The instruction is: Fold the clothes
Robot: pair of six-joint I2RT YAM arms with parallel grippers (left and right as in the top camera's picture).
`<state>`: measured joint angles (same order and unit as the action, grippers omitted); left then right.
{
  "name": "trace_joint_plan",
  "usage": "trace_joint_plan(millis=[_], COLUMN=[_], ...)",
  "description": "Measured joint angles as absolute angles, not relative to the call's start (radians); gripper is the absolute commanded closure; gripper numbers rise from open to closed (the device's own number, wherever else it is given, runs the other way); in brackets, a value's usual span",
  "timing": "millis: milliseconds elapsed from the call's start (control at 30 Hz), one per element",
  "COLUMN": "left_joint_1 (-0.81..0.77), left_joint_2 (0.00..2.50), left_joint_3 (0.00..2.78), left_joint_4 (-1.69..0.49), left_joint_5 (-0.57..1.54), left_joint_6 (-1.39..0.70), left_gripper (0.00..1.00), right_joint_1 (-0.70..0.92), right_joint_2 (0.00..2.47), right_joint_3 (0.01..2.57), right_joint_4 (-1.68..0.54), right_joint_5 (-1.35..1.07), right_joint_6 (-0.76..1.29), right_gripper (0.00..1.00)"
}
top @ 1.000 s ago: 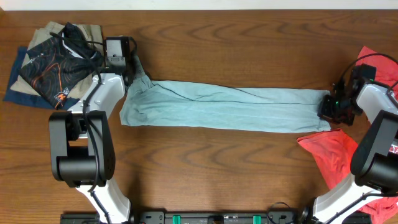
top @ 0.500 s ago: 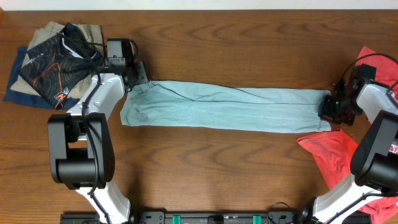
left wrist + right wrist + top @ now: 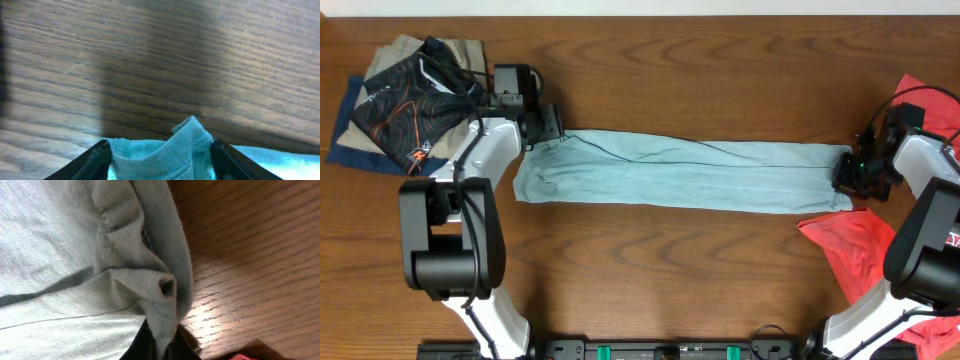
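The pale blue T-shirt point(image 3: 690, 172) is lying drawn out into a long band across the counter point(image 3: 720, 80), so a crosswise fold seems to be coming up. The right fingers point(image 3: 139, 349) are pinching its right end tight. The left fingers point(image 3: 97, 159) are sitting either side of a bunched edge at its far left corner; whether they are clamping it I cannot tell. Next, I judge, one end is needing carrying over onto the other, edges level. No containers are showing: red T-shirts point(image 3: 850, 245) are lying loose beside the blue shirt's right end, and a pile of other garments point(image 3: 405, 100) beyond its left.
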<state>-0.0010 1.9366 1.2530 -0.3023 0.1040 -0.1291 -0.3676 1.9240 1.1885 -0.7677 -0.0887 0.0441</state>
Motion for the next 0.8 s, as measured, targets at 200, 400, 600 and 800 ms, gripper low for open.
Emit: trace_joint_plan(millis=[200,400,600,800], left_joint_1=[-0.001,0.008,0.056,0.067], left_joint_2=[1.961,1.964,1.964,1.964], left_joint_3=[1.253,1.253,1.253,1.254], left_joint_4=[-0.278,-0.195,-0.19,-0.24], left_joint_5=[0.104,0.039,0.031,0.027], left_joint_6=[-0.092,-0.163,-0.315,-0.365], left_gripper=[0.94,0.94,0.73,0.34], right_joint_1=[-0.368,-0.368,-0.368,-0.368], right_joint_2=[1.924,1.924,1.924,1.924], right_joint_3=[1.188,1.188,1.188,1.188], right_joint_4=[-0.768,-0.768,-0.764,-0.759], right_joint_5=[-0.088,-0.087,-0.086,-0.08], right_joint_6=[0.044,0.044,0.044,0.044], right_gripper=[0.96,0.96,0.96,0.94])
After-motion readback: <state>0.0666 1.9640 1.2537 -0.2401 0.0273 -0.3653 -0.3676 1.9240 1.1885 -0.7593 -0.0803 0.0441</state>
